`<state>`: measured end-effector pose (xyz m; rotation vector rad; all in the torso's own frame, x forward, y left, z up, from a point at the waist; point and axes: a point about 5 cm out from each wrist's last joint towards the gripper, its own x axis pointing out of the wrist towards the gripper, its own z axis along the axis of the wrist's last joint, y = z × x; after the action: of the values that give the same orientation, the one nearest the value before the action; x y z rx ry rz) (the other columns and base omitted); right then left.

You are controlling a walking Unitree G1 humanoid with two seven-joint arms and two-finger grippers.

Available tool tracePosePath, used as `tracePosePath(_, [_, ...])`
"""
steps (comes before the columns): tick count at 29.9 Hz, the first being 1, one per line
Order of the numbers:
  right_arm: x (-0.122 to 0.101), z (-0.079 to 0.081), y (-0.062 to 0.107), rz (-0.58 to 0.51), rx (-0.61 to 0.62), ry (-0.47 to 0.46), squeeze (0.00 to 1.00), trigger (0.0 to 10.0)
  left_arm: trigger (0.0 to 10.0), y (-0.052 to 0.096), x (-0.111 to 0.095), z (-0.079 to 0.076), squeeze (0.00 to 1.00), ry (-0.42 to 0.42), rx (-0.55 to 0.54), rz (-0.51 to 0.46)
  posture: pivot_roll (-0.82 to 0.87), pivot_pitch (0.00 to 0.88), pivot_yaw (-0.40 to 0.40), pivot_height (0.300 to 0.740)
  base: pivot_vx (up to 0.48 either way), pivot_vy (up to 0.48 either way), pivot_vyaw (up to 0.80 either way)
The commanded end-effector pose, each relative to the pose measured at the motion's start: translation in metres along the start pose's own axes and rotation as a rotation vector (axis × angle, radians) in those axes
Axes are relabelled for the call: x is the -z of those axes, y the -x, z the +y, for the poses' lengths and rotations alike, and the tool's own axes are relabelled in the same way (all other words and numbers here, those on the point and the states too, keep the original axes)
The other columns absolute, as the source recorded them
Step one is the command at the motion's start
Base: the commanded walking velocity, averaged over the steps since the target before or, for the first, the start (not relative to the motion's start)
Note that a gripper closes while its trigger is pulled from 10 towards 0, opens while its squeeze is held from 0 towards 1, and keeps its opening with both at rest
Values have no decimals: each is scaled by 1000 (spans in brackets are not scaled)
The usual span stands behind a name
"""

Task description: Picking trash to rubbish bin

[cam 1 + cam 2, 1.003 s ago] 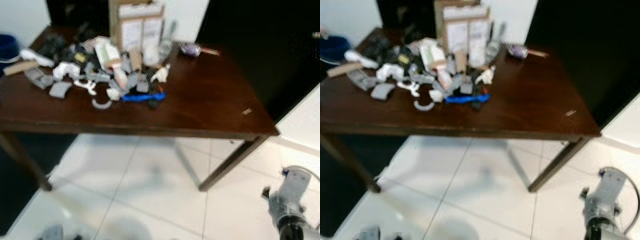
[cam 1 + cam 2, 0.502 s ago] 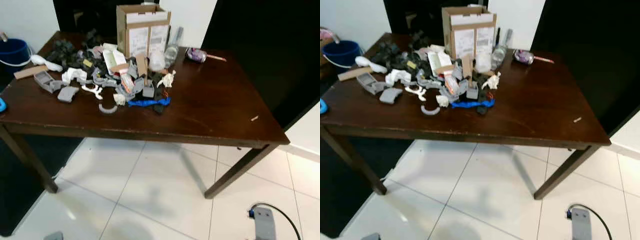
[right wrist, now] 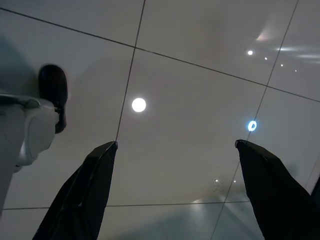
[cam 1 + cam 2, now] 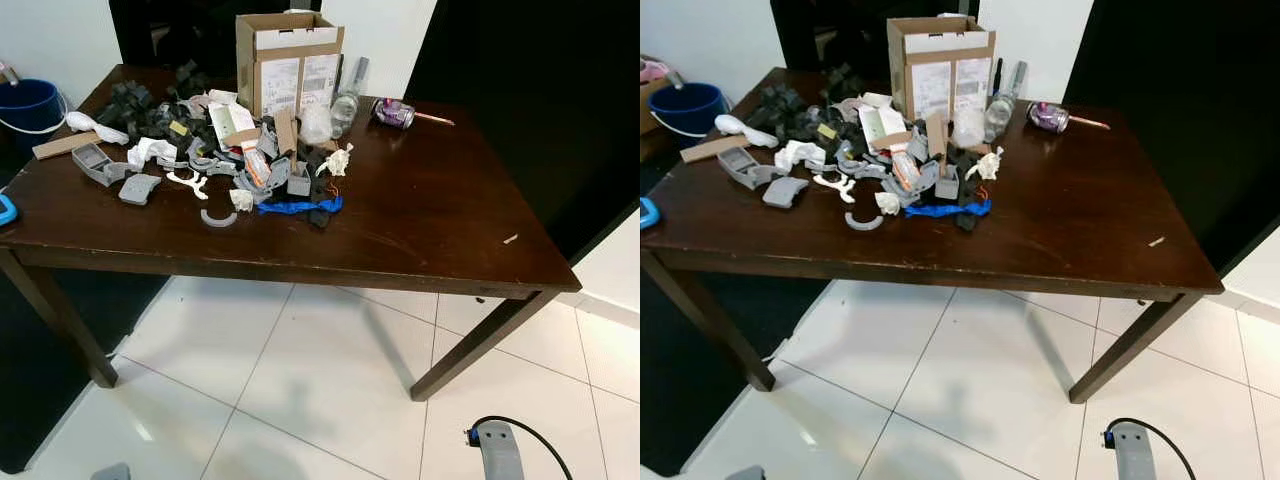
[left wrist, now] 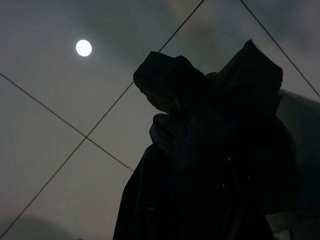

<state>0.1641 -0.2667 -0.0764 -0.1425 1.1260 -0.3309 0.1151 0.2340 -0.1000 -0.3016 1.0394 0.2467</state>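
A heap of trash (image 4: 235, 150) covers the back left of a dark wooden table (image 4: 430, 225): grey plastic pieces, black foam bits, crumpled white paper (image 4: 335, 160), a blue wrapper (image 4: 295, 206), a clear plastic bottle (image 4: 345, 100). A crushed purple can (image 4: 392, 113) lies apart at the back. A blue bucket (image 4: 28, 105) stands on the floor past the table's left end. Both arms hang low, far from the table. My right gripper (image 3: 176, 144) is open over white floor tiles, with nothing between its fingers. My left gripper (image 5: 200, 100) is a dark silhouette above the tiles.
An open cardboard box (image 4: 290, 60) stands upright behind the heap. The table's right half is bare except for a small scrap (image 4: 511, 238). A blue object (image 4: 5, 210) lies at the left edge. White tiled floor (image 4: 300, 390) lies in front; table legs (image 4: 475, 340) slant below.
The picture has sharpened and the camera has shifted slightly, so the table sits a little lower and more to the right. My right arm has sunk toward the bottom edge.
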Motion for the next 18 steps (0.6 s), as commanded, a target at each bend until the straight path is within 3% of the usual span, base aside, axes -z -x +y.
tracePosePath(1, [4,1,0,5,-4,1,0,10000,10000,-1,7,-9,0,2,25,25,191,107,-96,740,0,0,0])
tracePosePath(18, [-2,8,0,-19,-32,13,0,10000,10000,0,7,-3,0,4,4,21,206,120,-98,740,0,0,0])
